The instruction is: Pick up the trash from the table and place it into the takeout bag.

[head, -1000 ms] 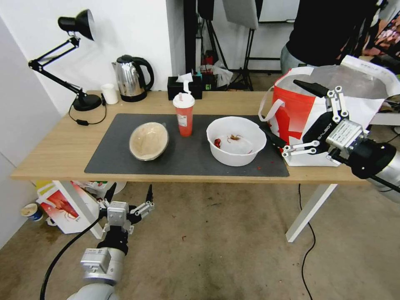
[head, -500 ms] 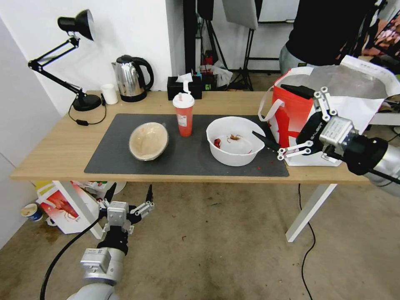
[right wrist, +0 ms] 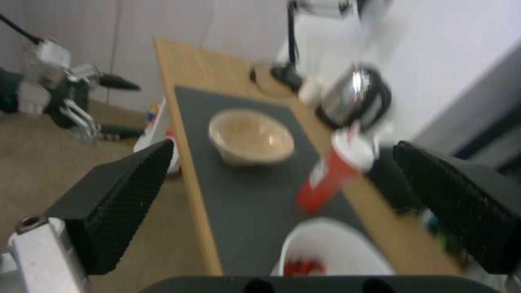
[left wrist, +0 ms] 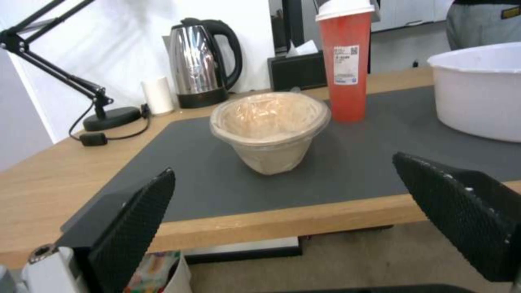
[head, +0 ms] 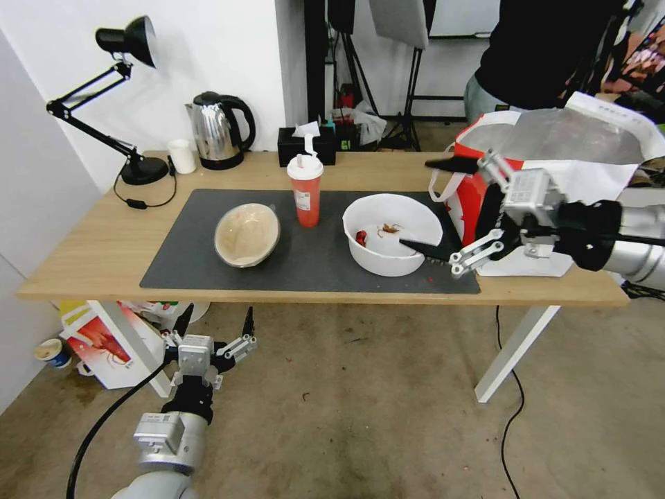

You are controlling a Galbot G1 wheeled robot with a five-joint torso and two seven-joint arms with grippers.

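Observation:
On the dark mat (head: 312, 260) of the table (head: 90, 242) stand a tan paper bowl (head: 247, 234), a red drink cup with a white lid (head: 305, 194) and a large white bowl (head: 384, 262) holding red scraps. At the table's right end stands the takeout bag (head: 554, 135), its foil-lined mouth wide. My right gripper (head: 422, 204) is open beside the white bowl's right rim, the lower finger reaching over that rim and the upper one above it. Below the table's front edge hangs my left gripper (head: 217, 322), open and facing the tan bowl (left wrist: 270, 128).
Along the back edge stand a black desk lamp (head: 131, 166), a steel kettle (head: 218, 132), a small white cup (head: 183, 156) and a black tissue box (head: 305, 144). A red-and-white carton (head: 104, 346) sits on the floor under the table's left end. A person (head: 540, 48) stands behind the bag.
My right gripper has moved left from in front of the takeout bag to the white bowl's right rim, still open. The left arm has not moved.

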